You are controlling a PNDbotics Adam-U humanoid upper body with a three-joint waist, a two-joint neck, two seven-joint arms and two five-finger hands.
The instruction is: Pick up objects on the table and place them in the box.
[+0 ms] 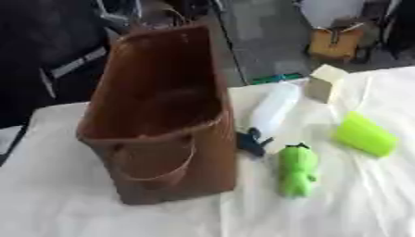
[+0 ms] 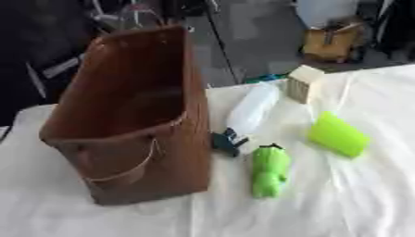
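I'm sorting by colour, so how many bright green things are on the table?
2. A green toy lies just right of the brown bag; a green cup lies on its side farther right. The bag's inside may hide more.

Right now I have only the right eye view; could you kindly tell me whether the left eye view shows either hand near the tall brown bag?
Observer: No. Neither hand shows in the left eye view either. There the tall brown bag with a loop handle stands upright with nothing reaching toward it.
Operator: Thank you. Does that view show more of the table on the bag's left side?
Observer: Yes. The bag sits further right in that view, so a wider strip of the white tablecloth shows to its left. I see only cloth on that strip.
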